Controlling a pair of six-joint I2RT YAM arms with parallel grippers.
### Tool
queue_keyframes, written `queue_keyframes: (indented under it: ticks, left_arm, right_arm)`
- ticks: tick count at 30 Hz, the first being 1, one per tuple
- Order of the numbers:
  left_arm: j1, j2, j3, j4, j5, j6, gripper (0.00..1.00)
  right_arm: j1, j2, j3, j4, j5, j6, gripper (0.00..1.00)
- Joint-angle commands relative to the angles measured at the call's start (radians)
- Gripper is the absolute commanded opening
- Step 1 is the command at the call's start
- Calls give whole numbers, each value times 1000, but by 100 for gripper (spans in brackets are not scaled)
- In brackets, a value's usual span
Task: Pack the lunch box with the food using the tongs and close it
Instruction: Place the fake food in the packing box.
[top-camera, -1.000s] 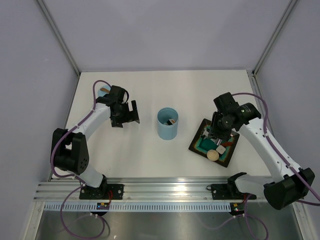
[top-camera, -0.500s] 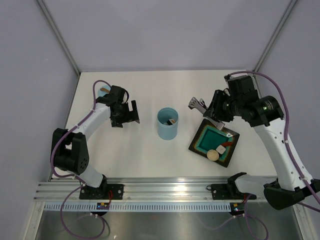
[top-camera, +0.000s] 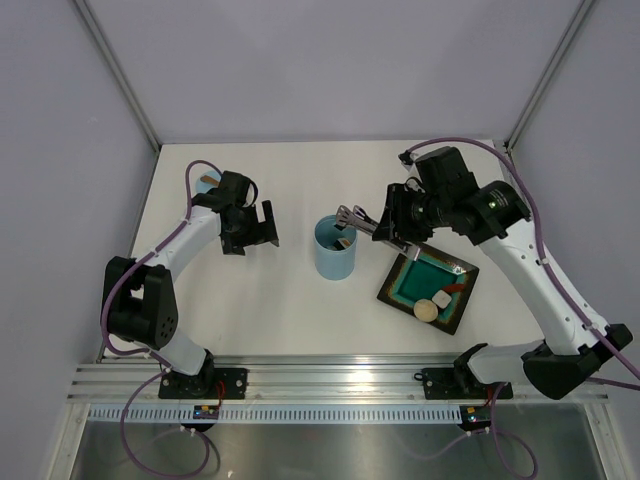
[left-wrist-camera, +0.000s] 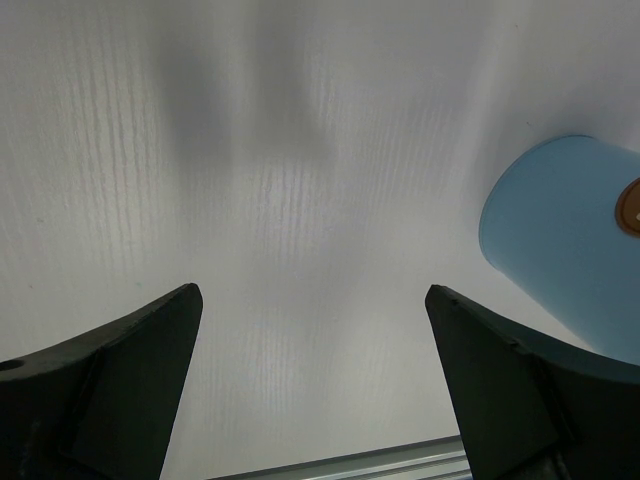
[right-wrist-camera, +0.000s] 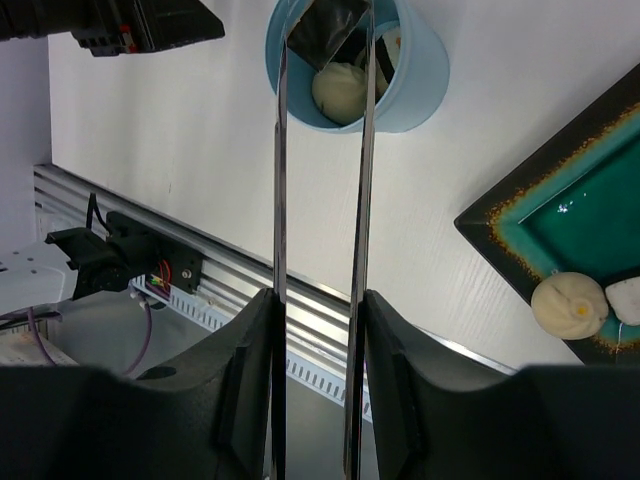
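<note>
The light blue lunch box (top-camera: 335, 250) stands mid-table, with a beige bun (right-wrist-camera: 340, 90) inside it. My right gripper (top-camera: 393, 224) is shut on the silver tongs (right-wrist-camera: 365, 160). The tong tips pinch a dark piece of food (right-wrist-camera: 328, 25) right over the open lunch box (right-wrist-camera: 410, 95). More food lies on the dark teal-centred plate (top-camera: 405, 292): a beige bun (top-camera: 427, 309), a white piece (top-camera: 440, 297) and a red piece (top-camera: 452, 288). My left gripper (top-camera: 258, 228) hangs open left of the lunch box, with only bare table between its fingers (left-wrist-camera: 110, 380).
A small flat blue disc with a brown tab (top-camera: 207, 183) lies at the back left behind the left arm. A light blue rounded shape (left-wrist-camera: 560, 240) shows at the right edge of the left wrist view. The aluminium rail (top-camera: 330, 378) runs along the near edge.
My right arm has lifted off the plate and swung left, carrying the tongs with the dark piece to above the lunch box. The left arm has stayed still.
</note>
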Motion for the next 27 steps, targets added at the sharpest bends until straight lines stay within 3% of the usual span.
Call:
queue_keyframes:
  ticks: [1, 3, 5, 12, 16, 27]
  left_arm:
    - [3, -23, 18, 11, -21, -6, 99]
    - [3, -26, 16, 9, -25, -5, 99]
    - [5, -28, 15, 9, -27, -5, 99]
    - [3, -31, 3, 11, -27, -6, 99]
    - [3, -26, 9, 11, -27, -8, 99]
    - [3, -35, 10, 6, -28, -6, 99]
  right_arm:
    - [31, 17, 26, 64, -12, -27, 0]
    - [38, 25, 21, 62, -11, -27, 0]
    - [42, 34, 17, 64, -11, -27, 6]
    - [45, 42, 9, 67, -11, -20, 43]
    - [45, 43, 3, 71, -9, -20, 50]
    - [45, 42, 5, 79, -11, -15, 50]
